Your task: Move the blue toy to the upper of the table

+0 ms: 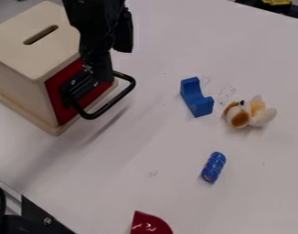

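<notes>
The black gripper (95, 75) hangs at the upper left, in front of the red face of a wooden box. Two blue objects lie on the white table (145, 141). One is a solid blue block (197, 98) with a curved notch, right of centre and well to the right of the gripper. The other is a small ribbed blue cylinder (214, 167), lower down and lying at a slant. Neither touches the gripper. I cannot tell which of them is the blue toy.
The wooden box (35, 55) with a slot in its top stands at the upper left. A white and brown plush toy (249, 113) lies right of the notched block. A shiny red object (150, 224) is at the bottom edge, black equipment (38, 219) at the lower left corner.
</notes>
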You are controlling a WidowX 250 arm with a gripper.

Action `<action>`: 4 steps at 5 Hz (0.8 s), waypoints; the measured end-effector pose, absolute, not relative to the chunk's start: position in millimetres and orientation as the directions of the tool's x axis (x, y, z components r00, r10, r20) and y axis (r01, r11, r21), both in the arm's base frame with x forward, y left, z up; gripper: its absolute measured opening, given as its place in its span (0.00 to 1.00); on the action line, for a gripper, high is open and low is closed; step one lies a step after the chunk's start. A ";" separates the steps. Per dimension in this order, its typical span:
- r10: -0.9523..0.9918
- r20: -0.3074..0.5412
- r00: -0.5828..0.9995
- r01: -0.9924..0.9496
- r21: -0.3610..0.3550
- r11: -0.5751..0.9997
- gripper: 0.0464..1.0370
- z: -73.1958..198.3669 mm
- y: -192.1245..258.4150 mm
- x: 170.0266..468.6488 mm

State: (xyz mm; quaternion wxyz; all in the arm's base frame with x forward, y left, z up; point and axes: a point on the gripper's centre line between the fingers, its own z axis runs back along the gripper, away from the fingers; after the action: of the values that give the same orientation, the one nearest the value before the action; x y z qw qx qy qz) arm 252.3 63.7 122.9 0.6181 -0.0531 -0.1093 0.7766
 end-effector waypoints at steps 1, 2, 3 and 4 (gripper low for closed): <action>0.972 0.052 -0.228 -0.954 -0.210 -0.213 0.96 116.4 62.5 249.8; 0.988 0.057 -0.141 -0.982 -0.139 -0.132 0.96 100.5 58.6 264.6; 0.999 0.046 -0.005 -0.994 -0.105 0.000 0.96 89.9 42.3 283.7; 0.984 -0.010 0.178 -0.974 -0.142 0.175 0.96 79.4 17.5 310.1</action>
State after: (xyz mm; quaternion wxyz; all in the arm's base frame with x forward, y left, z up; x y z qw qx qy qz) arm 310.1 17.5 79.4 0.7652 -0.0579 -0.0420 0.6398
